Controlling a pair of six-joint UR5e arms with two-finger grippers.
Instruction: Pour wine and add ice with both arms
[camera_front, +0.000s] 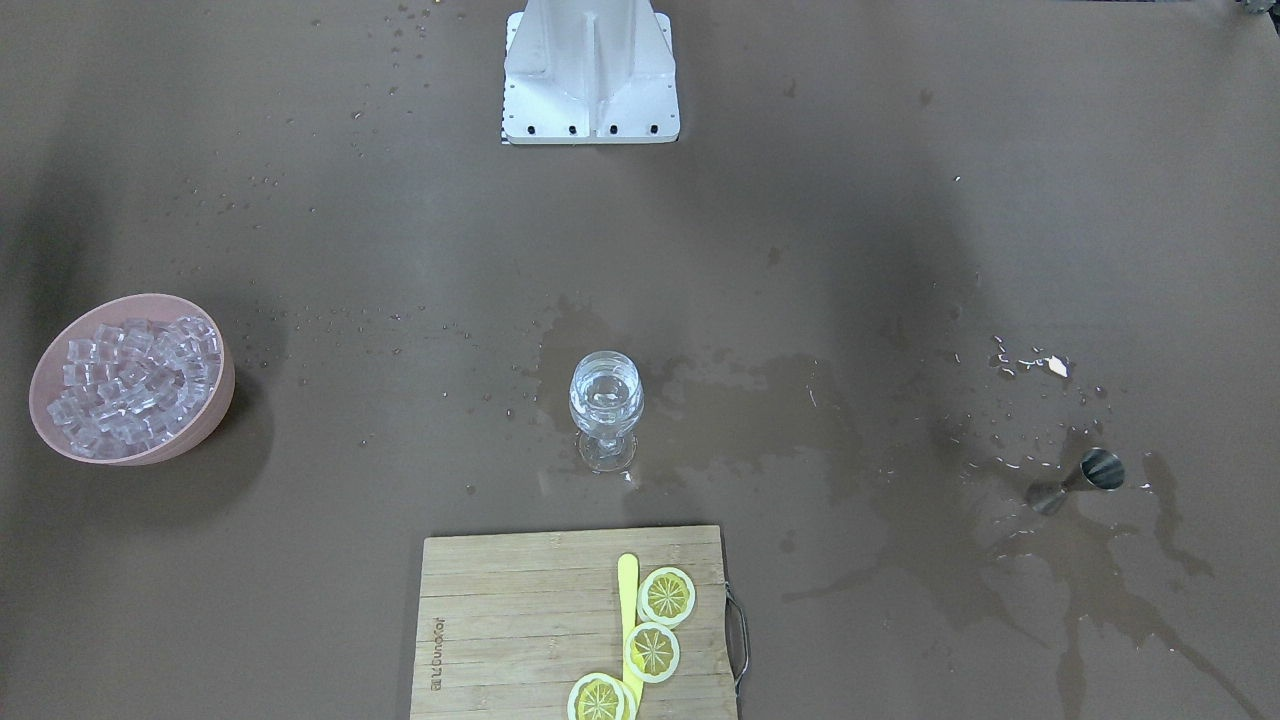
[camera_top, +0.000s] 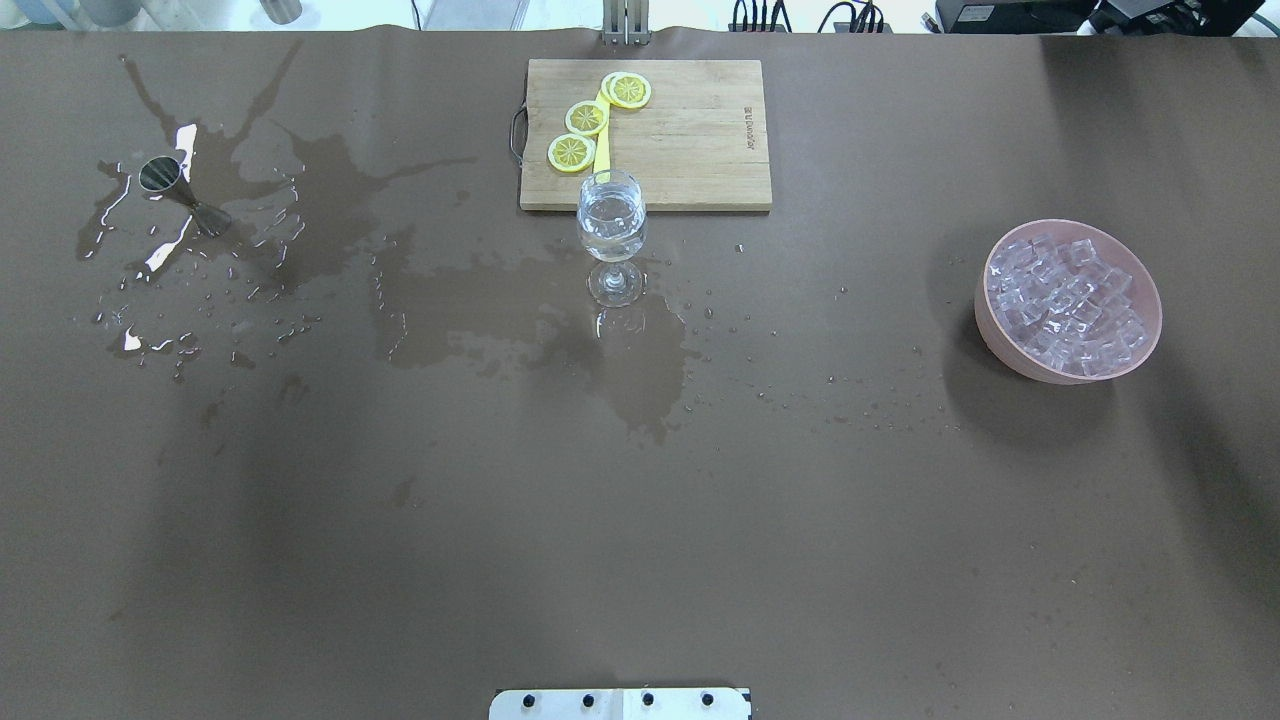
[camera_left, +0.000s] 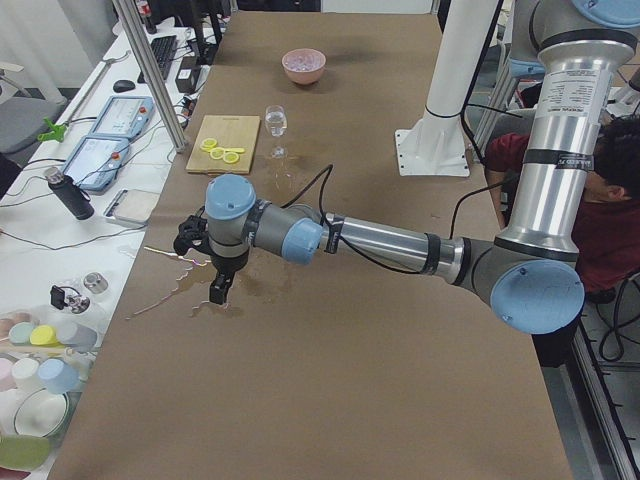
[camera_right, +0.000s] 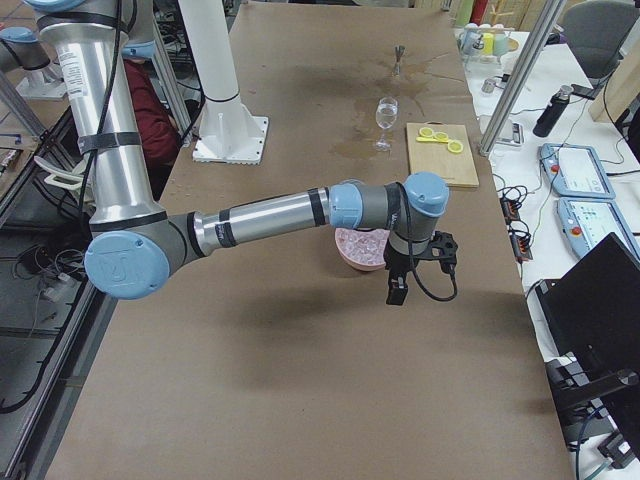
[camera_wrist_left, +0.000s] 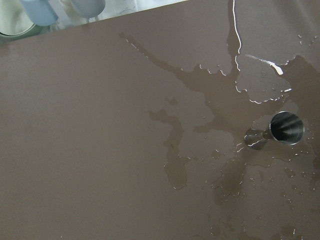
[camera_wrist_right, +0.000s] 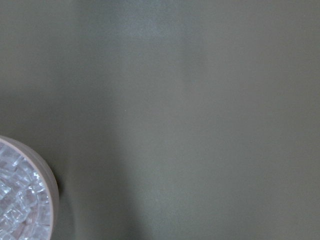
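Near right end effector (camera_right: 397, 290) (open or closed unclear), ice (camera_top: 1070, 300) looks hard, slippery; pinch one cube's flat faces.

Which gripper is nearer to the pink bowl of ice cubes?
The right one. The right gripper hangs close beside the pink bowl. The left gripper is far away at the opposite end, over the spill by the jigger.
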